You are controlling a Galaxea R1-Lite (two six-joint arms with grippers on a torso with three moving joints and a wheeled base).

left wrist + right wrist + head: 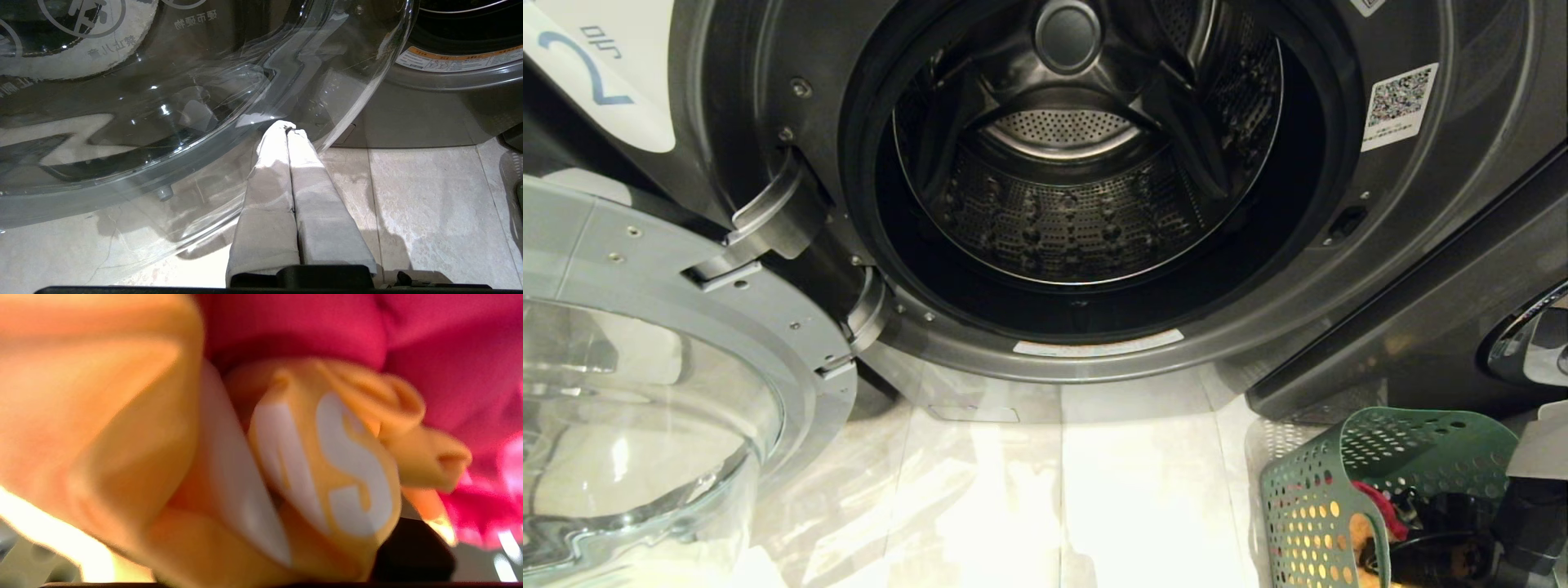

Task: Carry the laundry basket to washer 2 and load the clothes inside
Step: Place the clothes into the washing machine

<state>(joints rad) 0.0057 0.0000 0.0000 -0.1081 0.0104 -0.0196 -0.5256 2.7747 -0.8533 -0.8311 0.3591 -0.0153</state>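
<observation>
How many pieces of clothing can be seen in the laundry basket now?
2: a yellow garment with white print, pressed close to the right wrist camera, and a pink-red garment beside it, both inside the laundry basket. More may be hidden beneath.

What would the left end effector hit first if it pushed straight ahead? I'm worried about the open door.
Most likely the glass bowl of the open washer door. The shut left end effector points at its curved edge, with the tips seemingly close to it, though depth is hard to judge.
</observation>
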